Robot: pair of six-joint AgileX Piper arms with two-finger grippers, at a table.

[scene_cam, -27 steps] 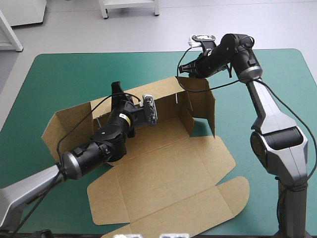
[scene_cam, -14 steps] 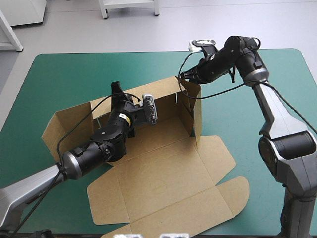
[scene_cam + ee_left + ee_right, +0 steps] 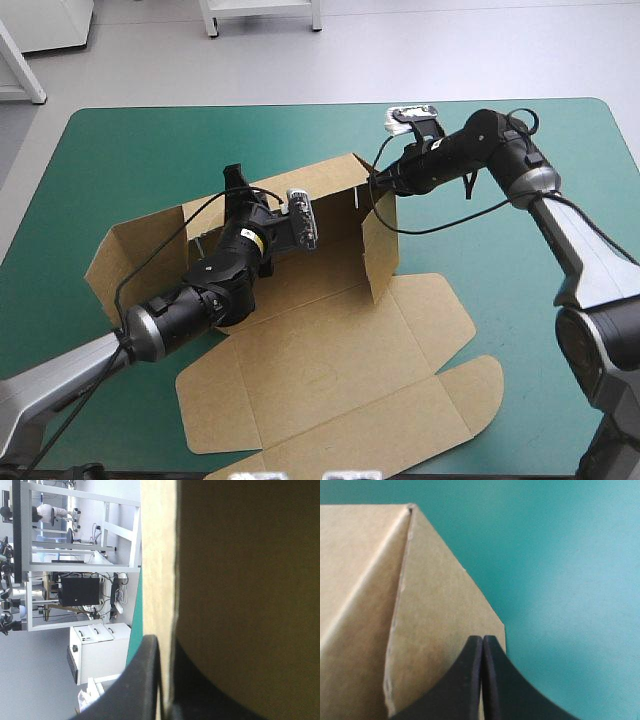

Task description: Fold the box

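Teal-green cover all round, and the box sits mid-table, long axis left to right, back wall raised. The right gripper is nearest the right end flap, which has swung inward since earlier. Left wrist view: the left gripper is clamped on the back wall's edge. Right wrist view: fingers pinched together, empty, the flap's outer face lying just ahead of them

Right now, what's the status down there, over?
Left gripper shut on the box. Right gripper shut, at its raised side flap. Lid flat. Nothing seen in the way.
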